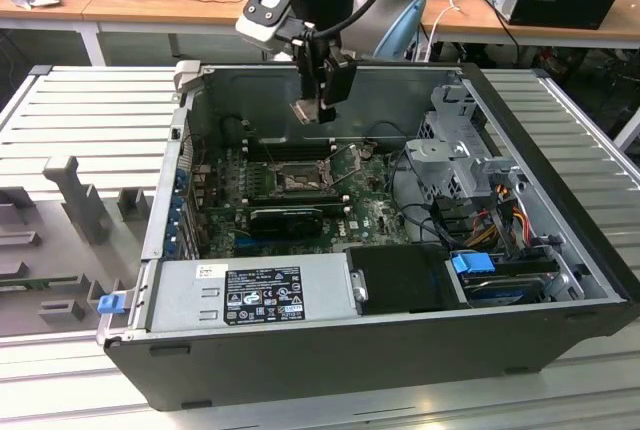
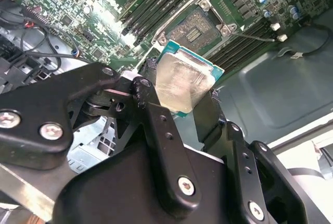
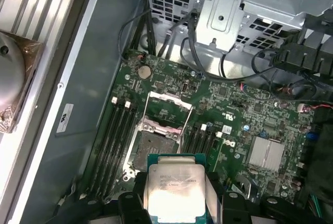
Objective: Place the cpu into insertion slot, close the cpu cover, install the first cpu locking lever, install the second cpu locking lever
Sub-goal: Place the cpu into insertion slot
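In the exterior view the gripper [image 1: 322, 113] hung above the open computer case [image 1: 300, 360], pinching the cpu [image 1: 305, 111] by two opposite edges, well above the insertion slot [image 1: 298, 182]. The case walls stood clear of the arm, but the graphics card [image 1: 285, 218] lay just beside the slot, so a drifting descent could have knocked it. In the second wrist view the cpu [image 2: 182, 81] sat tilted between the black fingers [image 2: 151, 99], with only their tips on its edges. That grip looked shallow, and a jolt could have let the chip swivel or drop onto the board. The insertion slot [image 2: 200, 26] showed bare, with memory slots [image 2: 156, 5] close along both sides. In the first wrist view the cpu [image 3: 174, 187] hung short of the insertion slot [image 3: 153, 146], not yet over it. The cpu cover [image 3: 169, 98] stood swung open at the slot's far edge, leaving the way down free. If the chip had come in skewed or rotated, it would likely have caught the black rim or pressed the contacts crooked. Memory slots [image 3: 117, 135] flanked the slot closely, leaving the fingers little room, while cables [image 3: 208, 62] and the drive cage [image 3: 244, 10] lay well apart.
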Action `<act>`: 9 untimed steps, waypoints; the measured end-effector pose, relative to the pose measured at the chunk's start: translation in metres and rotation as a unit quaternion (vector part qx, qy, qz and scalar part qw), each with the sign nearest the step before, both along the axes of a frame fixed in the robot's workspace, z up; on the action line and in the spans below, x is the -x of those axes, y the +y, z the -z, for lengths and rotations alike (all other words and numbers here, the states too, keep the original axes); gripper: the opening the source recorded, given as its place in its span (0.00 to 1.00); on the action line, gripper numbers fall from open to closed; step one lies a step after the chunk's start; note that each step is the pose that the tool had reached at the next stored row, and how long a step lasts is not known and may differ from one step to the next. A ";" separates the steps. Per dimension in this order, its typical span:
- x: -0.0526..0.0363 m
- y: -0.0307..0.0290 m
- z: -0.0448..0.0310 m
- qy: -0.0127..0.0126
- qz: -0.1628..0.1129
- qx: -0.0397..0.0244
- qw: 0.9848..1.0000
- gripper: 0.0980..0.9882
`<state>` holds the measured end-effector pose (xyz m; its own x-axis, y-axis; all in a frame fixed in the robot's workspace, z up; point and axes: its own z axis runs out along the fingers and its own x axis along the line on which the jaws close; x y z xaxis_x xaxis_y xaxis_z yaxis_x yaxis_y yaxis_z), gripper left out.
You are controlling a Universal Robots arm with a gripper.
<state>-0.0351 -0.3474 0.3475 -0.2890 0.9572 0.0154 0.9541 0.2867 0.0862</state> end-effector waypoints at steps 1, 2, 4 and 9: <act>0.0000 0.0000 0.0007 0.000 0.002 0.000 1.000 0.48; 0.0000 0.0000 0.0011 0.000 0.004 0.000 1.000 0.48; 0.0000 0.0000 0.0020 0.000 0.007 0.000 1.000 0.48; 0.0003 0.0000 0.0055 0.000 0.037 0.000 0.999 0.48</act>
